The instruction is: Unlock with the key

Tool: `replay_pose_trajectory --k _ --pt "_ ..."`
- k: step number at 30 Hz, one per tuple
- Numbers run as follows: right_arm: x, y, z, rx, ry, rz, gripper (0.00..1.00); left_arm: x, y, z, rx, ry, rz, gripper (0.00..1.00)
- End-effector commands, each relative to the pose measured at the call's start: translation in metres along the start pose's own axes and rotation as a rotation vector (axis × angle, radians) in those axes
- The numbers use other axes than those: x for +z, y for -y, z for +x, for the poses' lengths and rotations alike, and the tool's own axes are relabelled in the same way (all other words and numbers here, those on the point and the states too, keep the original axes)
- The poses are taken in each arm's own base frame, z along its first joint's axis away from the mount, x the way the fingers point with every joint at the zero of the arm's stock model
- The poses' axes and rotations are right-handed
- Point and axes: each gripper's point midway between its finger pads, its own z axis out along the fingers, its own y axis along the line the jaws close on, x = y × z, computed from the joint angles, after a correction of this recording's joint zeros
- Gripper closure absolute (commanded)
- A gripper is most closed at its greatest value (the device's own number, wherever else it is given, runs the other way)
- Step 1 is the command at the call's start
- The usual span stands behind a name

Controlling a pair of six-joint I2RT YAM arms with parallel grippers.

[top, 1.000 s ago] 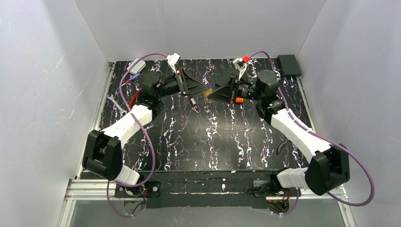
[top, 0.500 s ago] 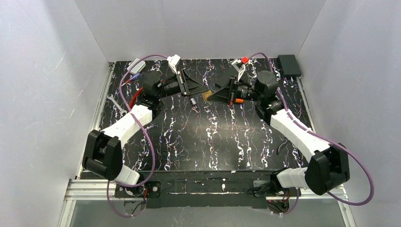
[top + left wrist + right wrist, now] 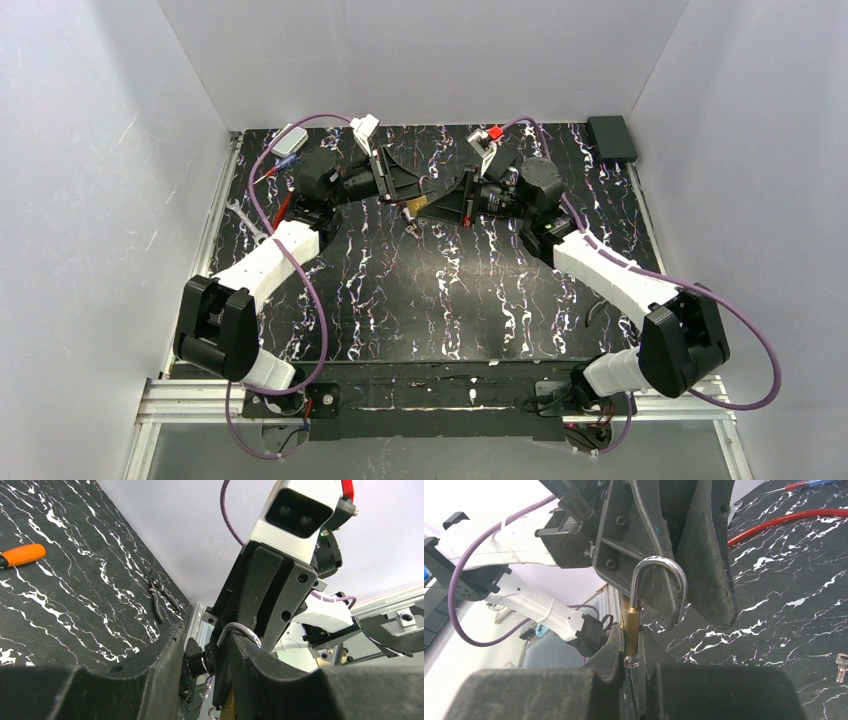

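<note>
Pinching the narrow brass body of the padlock between its fingers, the right hand holds it flat above the desk, shackle toward the back, close against the left hand. The shackle looks swung out of line with the body, with one leg ending free, so I judge the lock already sprung or very nearly so. The left hand's state I cannot tell: its two broad fingers stand just behind the shackle with a slim gap between them, and nothing shows whether they nip anything. The key appears as a small silvery piece at the right edge of the right wrist view, low by the desk and apart from the padlock. A ring shows at the foot of the brass body, but whether a key of the bunch sits in the keyhole is hidden. The hands are crowded tip to tip, so a push could knock the free shackle leg back home, or twist the thin body out of its pinch and drop it. A dangling bunch could also snag on a finger. No brand, label or writing can be read anywhere.
</note>
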Motion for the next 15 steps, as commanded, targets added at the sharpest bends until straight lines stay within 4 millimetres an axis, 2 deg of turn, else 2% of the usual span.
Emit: replay_pose_trajectory --k 1,5,9,15 --pt "0.006 -0.017 -0.007 -0.07 0.039 -0.04 0.99 0.002 0.022 -0.011 0.071 0.027 0.033 0.64" --pt "-0.002 -0.006 -0.027 -0.099 0.097 0.048 0.99 0.002 0.023 -0.01 0.073 0.015 0.037 0.61" --pt "-0.009 -0.001 -0.042 -0.098 0.135 0.074 0.99 0.002 0.025 -0.009 0.079 0.005 0.046 0.53" --pt "-0.014 0.003 -0.051 -0.083 0.157 0.091 0.99 0.001 0.026 -0.008 0.075 0.002 0.046 0.4"
